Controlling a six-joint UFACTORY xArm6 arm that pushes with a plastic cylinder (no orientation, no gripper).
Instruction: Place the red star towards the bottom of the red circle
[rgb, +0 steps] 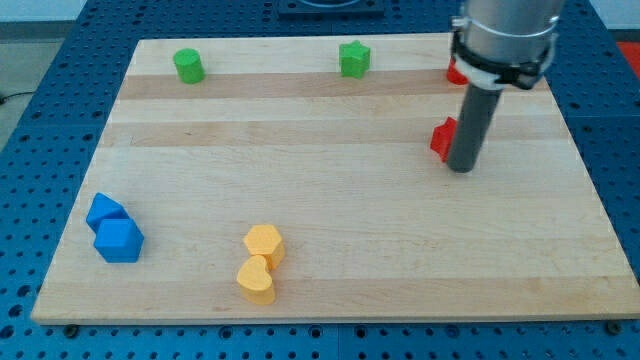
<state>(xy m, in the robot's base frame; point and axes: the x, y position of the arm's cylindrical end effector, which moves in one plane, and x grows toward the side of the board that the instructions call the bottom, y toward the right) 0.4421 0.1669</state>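
Note:
A red block (441, 138), partly hidden by the rod so its shape is unclear, lies at the view's right. My tip (461, 168) rests on the board just right of and below it, touching or nearly touching it. A second red block (455, 72) shows only as a sliver near the view's top right, behind the arm; its shape cannot be made out.
A green cylinder (188, 66) and a green star (354, 59) sit near the top edge. Two blue blocks (118, 238), (104, 210) lie at the lower left. A yellow hexagon (264, 243) and a yellow heart (256, 280) lie at the bottom middle. Wooden board (330, 200).

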